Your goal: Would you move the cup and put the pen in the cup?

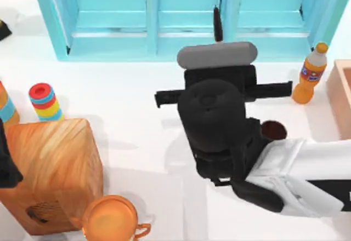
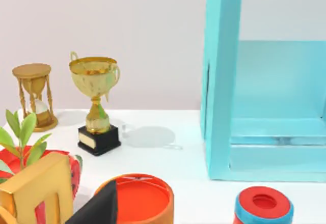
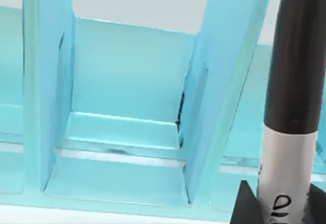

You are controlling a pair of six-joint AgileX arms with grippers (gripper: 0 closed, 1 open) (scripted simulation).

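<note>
My right gripper (image 3: pixel 283 210) is shut on the pen (image 3: pixel 291 96), a black marker with a white labelled band, held upright in front of the blue shelf. From above, the pen's black end (image 1: pixel 218 24) pokes out beyond the right arm's wrist (image 1: pixel 213 112) near the table's middle. The cup (image 1: pixel 273 130), small and dark brown, stands on the table just right of that wrist, partly hidden under the white forearm. My left arm (image 1: pixel 6 161) is parked at the table's left edge.
A blue shelf unit (image 1: pixel 164 16) spans the back. An orange bottle (image 1: pixel 309 74) and a wooden tray (image 1: pixel 341 96) sit at the right. At the left are a wooden box (image 1: pixel 52 170), an orange mug (image 1: pixel 109 220) and a striped stack (image 1: pixel 44 102). A trophy (image 2: pixel 96 104) stands farther off.
</note>
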